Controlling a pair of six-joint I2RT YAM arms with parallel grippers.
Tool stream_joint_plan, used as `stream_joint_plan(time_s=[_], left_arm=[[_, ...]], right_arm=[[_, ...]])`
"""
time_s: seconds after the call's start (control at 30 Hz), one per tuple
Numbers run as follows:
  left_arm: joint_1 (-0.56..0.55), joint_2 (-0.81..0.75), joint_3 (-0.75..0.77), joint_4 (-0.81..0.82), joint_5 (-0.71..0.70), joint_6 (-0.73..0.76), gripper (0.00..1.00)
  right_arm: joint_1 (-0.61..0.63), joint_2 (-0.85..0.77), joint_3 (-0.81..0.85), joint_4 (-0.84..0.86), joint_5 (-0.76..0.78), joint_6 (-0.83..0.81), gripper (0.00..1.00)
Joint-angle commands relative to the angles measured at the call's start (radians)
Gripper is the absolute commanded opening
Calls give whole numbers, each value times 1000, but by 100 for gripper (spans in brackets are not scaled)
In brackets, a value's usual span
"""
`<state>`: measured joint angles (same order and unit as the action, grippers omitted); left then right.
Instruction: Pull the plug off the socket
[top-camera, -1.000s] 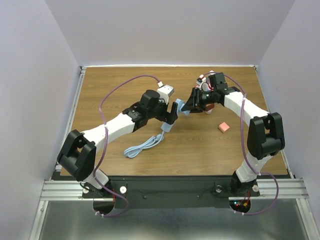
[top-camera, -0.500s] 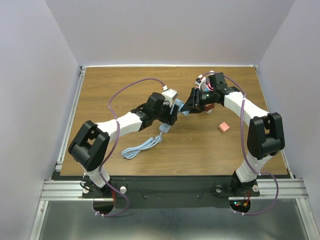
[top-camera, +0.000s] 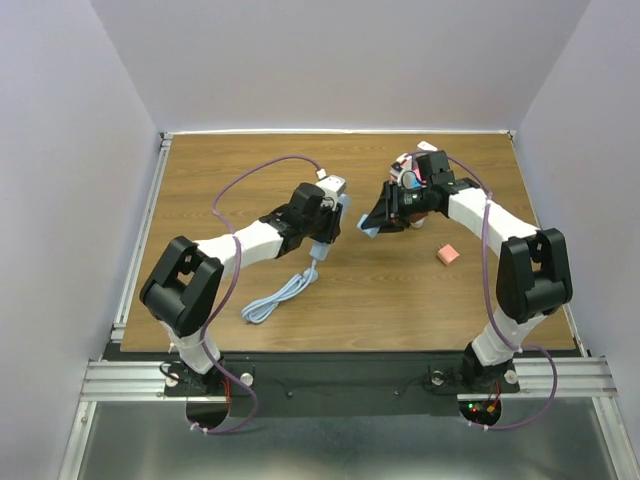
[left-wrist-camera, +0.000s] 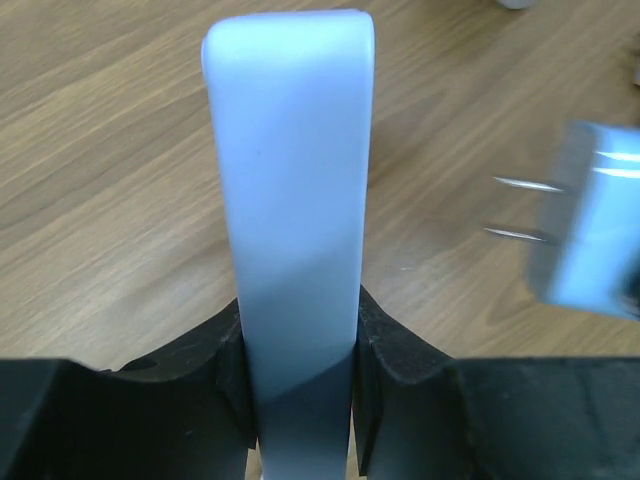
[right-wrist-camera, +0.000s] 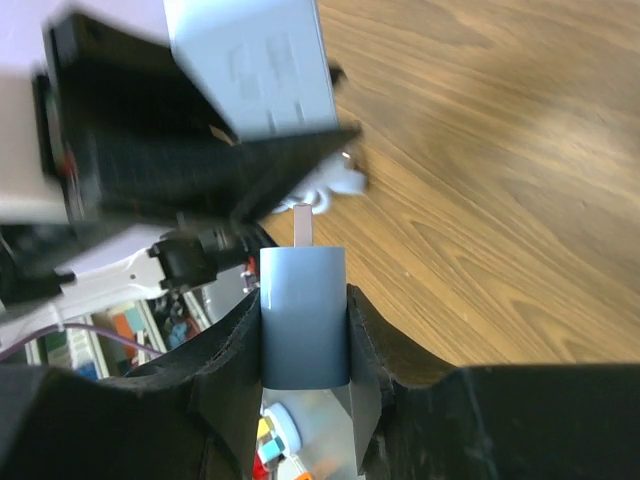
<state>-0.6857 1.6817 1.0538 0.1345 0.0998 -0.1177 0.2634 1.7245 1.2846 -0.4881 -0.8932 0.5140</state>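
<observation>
From above, the socket is seen clamped in the left jaws near the middle of the table, with its cable trailing toward 7 o'clock. The plug is held in the right jaws at about 3 o'clock of the socket. Bare wood is seen between the two, so they are apart. A pink block lies untouched at 4 o'clock of the plug.

In the left wrist view, the jaws are seen drawn in narrow on the pale socket bar, which stands up between them. At 3 o'clock the plug is blurred, its two prongs bare and pointed at the socket without touching it.

In the right wrist view, the jaws are closed on the grey-blue plug body. One prong shows at 12 o'clock, free of any slot, and the socket is seen beyond it at 11 o'clock.

The pull is judged done, since the prongs are fully out. Nothing more is asked by the task.
</observation>
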Motion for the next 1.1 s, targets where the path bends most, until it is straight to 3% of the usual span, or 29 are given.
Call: stream_joint_plan(time_s=[0.0,0.07,0.17,0.27,0.43,0.47,0.6,0.93,1.07], left_arm=[[66,13,32,-27,-21,-14,0],[113,6,25,-36,-14,-10,0],[170,-20,12,-65,-20,4,0],[224,-42,2,-90,-20,16,0],[293,-106,-34,-119,-35,21,0],[293,-120,-40,-121,-37,23,0],[328,-181,-81,-119,-49,10,0],[400,-218,-133,-118,-92,1,0],[462,-212,-124,-111,-138,-19,0]], right_arm=[[7,-109,-39,-7,61,-3,0],[2,-169,-69,-35,143,-15,0],[-13,-186,-109,-159,408,-38,1],[-26,-174,-166,-179,496,-37,0],[-41,-167,-212,-207,833,6,0],[-41,-167,-212,-217,833,12,1],[-47,-178,-212,-248,1070,29,0],[-65,-59,-146,-290,1371,43,0],[-84,-14,-146,-294,1378,61,0]])
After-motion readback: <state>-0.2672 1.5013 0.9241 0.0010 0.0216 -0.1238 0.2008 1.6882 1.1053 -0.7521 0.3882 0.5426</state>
